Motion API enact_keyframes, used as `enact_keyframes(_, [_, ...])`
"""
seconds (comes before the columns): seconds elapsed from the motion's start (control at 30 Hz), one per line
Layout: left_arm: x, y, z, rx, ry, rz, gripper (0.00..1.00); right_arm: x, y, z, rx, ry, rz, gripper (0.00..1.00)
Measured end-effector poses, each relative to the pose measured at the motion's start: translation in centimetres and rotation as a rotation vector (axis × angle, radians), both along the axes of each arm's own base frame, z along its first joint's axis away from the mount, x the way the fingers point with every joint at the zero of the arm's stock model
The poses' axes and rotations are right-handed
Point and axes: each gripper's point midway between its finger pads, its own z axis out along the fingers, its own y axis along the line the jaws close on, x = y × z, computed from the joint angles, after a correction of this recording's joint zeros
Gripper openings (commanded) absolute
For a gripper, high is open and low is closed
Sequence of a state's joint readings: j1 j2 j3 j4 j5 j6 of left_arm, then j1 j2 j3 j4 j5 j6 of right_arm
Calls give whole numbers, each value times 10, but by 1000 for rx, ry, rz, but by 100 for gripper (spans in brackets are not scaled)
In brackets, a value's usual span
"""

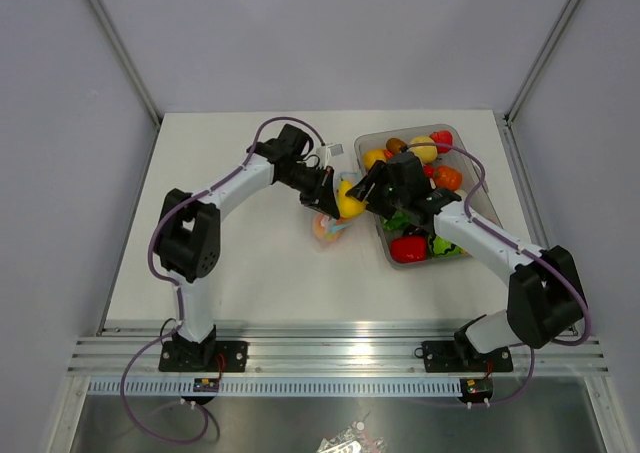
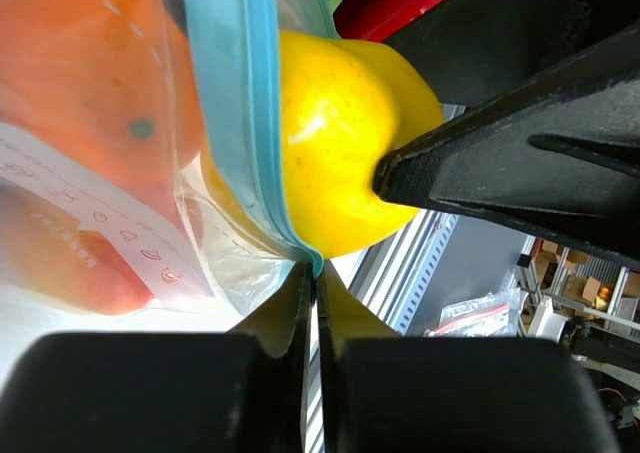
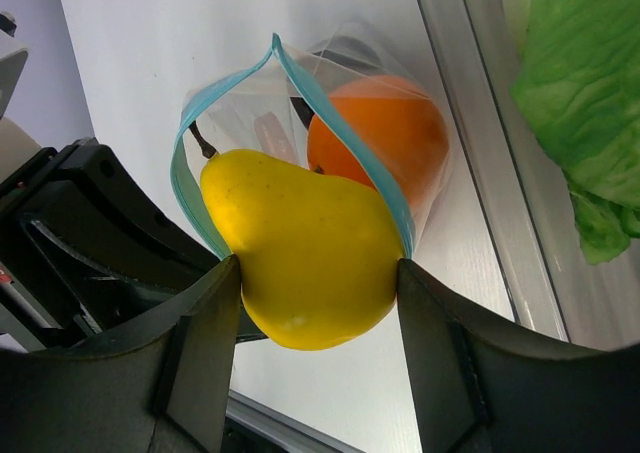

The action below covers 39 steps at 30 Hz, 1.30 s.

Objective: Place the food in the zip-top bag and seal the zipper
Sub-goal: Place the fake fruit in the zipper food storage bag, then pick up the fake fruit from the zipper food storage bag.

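Now your right jaws are holding the yellow pear (image 3: pixel 300 253) in the open zip-top bag (image 3: pixel 250 123), your left jaws pinching the zipper (image 2: pixel 240 103).

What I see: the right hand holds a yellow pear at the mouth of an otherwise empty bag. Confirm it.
Not empty: the right wrist view shows an orange already inside the bag. The right hand does hold the pear at its mouth.

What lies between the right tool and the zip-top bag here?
A yellow pear, clamped in the right tool, its stem end poking into the bag through its open mouth. The right wrist view shows it plainly.
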State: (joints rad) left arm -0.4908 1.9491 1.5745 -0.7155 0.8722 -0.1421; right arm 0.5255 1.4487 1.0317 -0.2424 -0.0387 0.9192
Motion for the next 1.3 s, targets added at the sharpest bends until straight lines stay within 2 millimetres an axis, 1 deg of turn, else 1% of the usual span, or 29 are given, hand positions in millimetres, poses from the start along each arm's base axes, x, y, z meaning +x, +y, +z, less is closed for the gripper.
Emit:
enact_keyframes(0.27, [0, -1, 9, -16, -8, -1, 0, 0, 5, 1, 9, -6, 11, 60])
enact_keyframes(0.37, [2, -3, 15, -30, -10, 0, 0, 5, 8, 0, 1, -5, 19, 67])
enact_keyframes(0.4, [3, -4, 18, -36, -16, 0, 0, 8, 10, 0, -1, -4, 24, 74])
enact_keyframes(0.43, [4, -5, 21, -41, -20, -1, 0, 10, 12, 0, -2, -4, 31, 78])
enact_keyframes(0.5, [6, -6, 24, -52, -31, -4, 0, 10, 17, -3, -3, 1, 55, 83])
enact_keyframes(0.6, [5, -6, 27, -63, -24, -4, 0, 8, 19, -4, -15, 2, 71, 87])
enact_keyframes(0.87, [8, -4, 38, -91, -25, 10, 0, 9, 18, 3, -32, -14, 84, 86])
enact_keyframes(0.97, [11, -4, 42, -105, -34, 15, 0, 6, 14, 6, -42, -13, 78, 86])
enact_keyframes(1.17, [13, -5, 42, -124, -35, 21, 0, 0, -1, 29, -66, -65, 41, 84])
enact_keyframes(1.3, [13, -6, 40, -134, -26, 25, 0, -1, -6, 41, -63, -96, 23, 83])
